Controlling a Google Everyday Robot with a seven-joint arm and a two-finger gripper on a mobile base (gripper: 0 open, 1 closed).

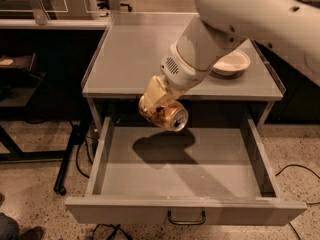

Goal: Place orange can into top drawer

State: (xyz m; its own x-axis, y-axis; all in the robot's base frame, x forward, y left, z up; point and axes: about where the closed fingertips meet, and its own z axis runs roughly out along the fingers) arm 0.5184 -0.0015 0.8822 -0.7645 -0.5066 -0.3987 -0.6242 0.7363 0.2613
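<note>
The orange can (167,115) is a shiny copper can with its silver end facing the camera. My gripper (160,101) is shut on it and holds it on its side in the air, over the back part of the open top drawer (180,184). The can's shadow falls on the drawer's flat grey bottom. The drawer is pulled out wide, with its dark curved handle (186,219) at the front. My white arm reaches in from the upper right.
A white bowl (231,62) sits at the right of the grey tabletop (130,54). A dark stand leg with a wheel (62,174) and cables stand left of the drawer. Benches run along the back.
</note>
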